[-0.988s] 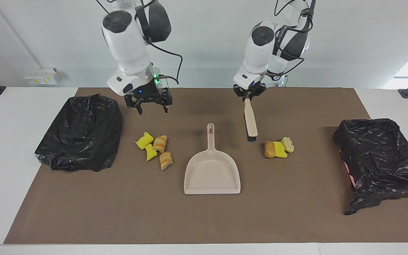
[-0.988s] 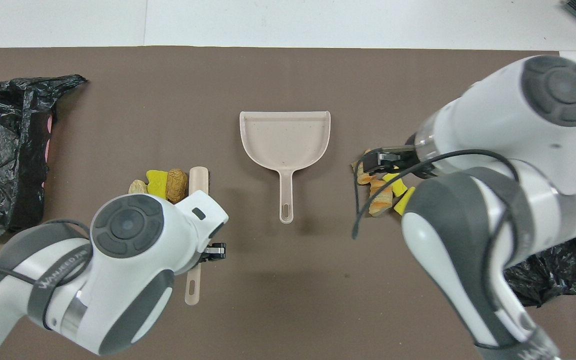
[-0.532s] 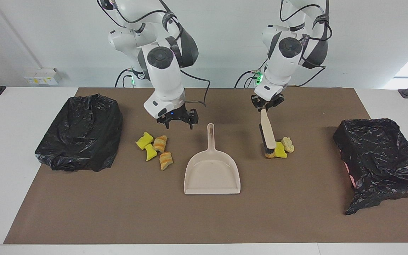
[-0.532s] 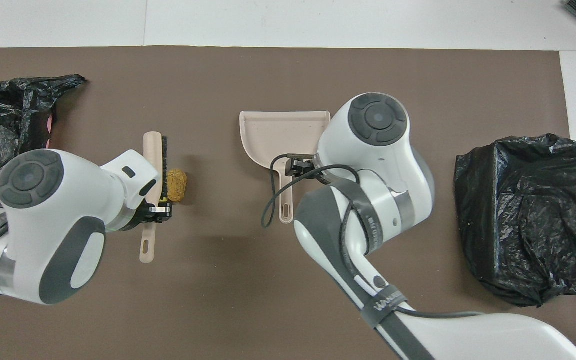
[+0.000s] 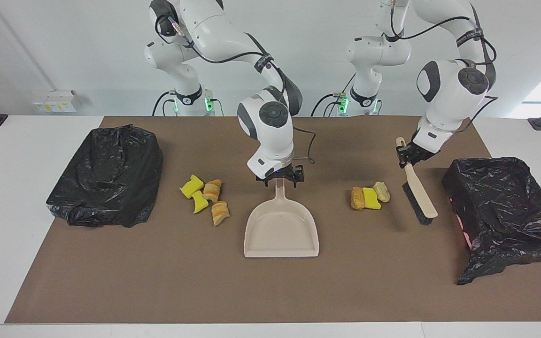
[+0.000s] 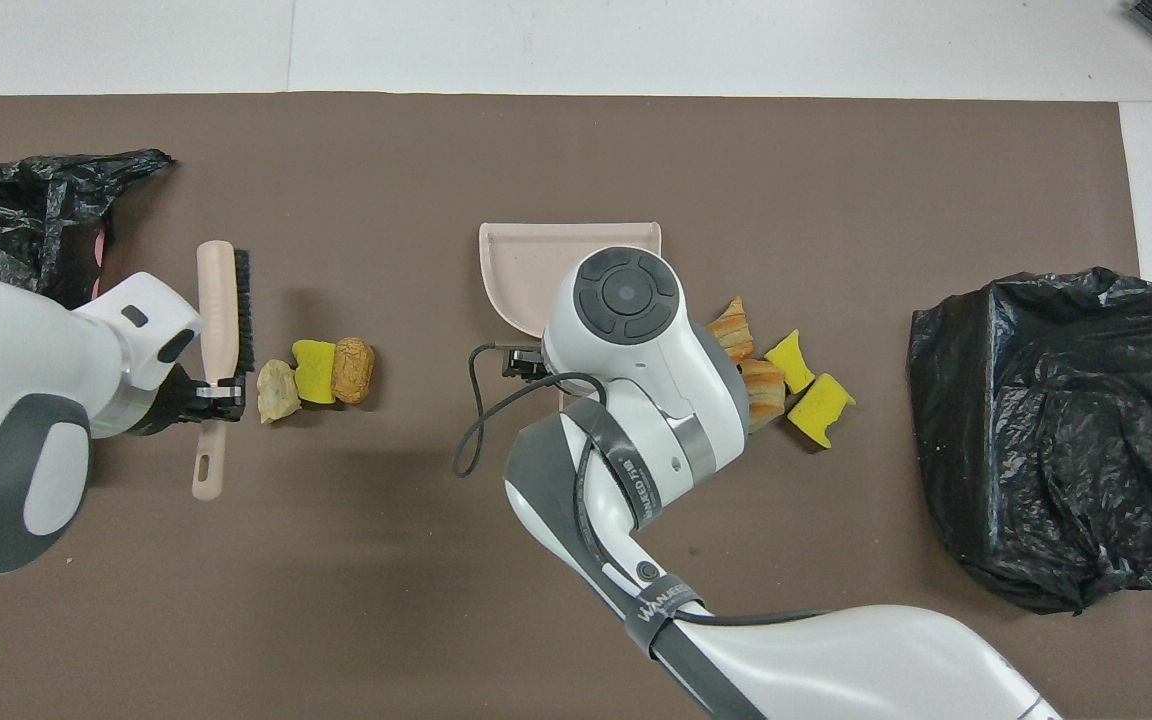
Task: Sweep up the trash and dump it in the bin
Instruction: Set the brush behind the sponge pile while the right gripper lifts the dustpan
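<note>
We find the left gripper (image 5: 409, 157) clamped on the handle of the brush (image 5: 417, 195), which has swung from over the near trash cluster (image 5: 369, 197) to the side of it toward the left arm's end, bristles low between that cluster and the black-bagged bin (image 5: 505, 206); we judge a sweep toward the dustpan (image 5: 281, 225) is being set up. The right gripper (image 5: 280, 180) has travelled from above the other trash cluster (image 5: 204, 195) to the dustpan handle; its fingers stand spread on either side of the handle's end, nothing gripped yet. Both clusters lie on the brown mat (image 5: 158, 281), one each side of the dustpan, none in it; a second bagged bin (image 5: 106, 176) sits at the right arm's end. We judge sweeping not yet begun.
</note>
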{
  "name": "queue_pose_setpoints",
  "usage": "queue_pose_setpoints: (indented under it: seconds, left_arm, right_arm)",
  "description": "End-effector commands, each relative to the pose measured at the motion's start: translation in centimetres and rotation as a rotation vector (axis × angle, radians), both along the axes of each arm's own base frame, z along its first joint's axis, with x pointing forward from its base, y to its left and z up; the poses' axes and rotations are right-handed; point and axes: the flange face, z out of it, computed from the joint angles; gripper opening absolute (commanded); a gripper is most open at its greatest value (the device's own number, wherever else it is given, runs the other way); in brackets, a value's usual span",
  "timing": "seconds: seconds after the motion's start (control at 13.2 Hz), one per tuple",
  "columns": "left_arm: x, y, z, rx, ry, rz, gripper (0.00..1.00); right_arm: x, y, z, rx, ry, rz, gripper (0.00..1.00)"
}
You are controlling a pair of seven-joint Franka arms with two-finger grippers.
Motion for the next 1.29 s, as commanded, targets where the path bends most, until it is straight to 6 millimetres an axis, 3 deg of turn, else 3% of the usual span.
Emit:
queue_pose_setpoints:
  seconds: [0.0, 0.15, 0.23, 0.3, 0.46, 0.76, 0.91, 1.22]
  left_arm:
    - [-0.2, -0.6, -1.7, 0.007, -0.013, -0.020, 0.00]
    - [-0.2, -0.8, -1.9, 0.007, -0.010, -0.023, 0.00]
    - [-0.2, -0.8, -1.9, 0.007, -0.010, -0.023, 0.00]
    - [-0.2, -0.8, -1.9, 0.007, -0.010, -0.025, 0.00]
    - [-0.3, -0.8, -1.9, 0.007, -0.008, -0.027, 0.00]
    - [-0.5, -1.2, -2.2, 0.008, 0.004, -0.031, 0.00]
    - [-0.5, -1.4, -2.2, 0.008, 0.001, -0.036, 0.00]
    - [-0.5, -1.3, -2.2, 0.008, -0.001, -0.037, 0.00]
  right_arm:
    - [-0.3, -0.6, -0.1, 0.002, 0.012, 0.022, 0.89]
    - [-0.4, -0.6, 0.0, 0.007, 0.017, 0.021, 0.44]
    - [-0.5, -0.6, 0.0, 0.012, 0.027, 0.014, 0.12]
    - [-0.7, -0.6, -0.1, 0.005, 0.043, 0.010, 0.00]
    - [-0.2, -1.4, 0.0, 0.001, 0.051, 0.017, 0.00]
    - [1.0, -2.8, 0.8, 0.032, -0.011, 0.358, 0.00]
    - [2.1, -6.2, 3.8, 0.033, -0.051, 0.510, 0.00]
    - [1.4, -12.3, 8.9, 0.054, -0.020, 0.886, 0.00]
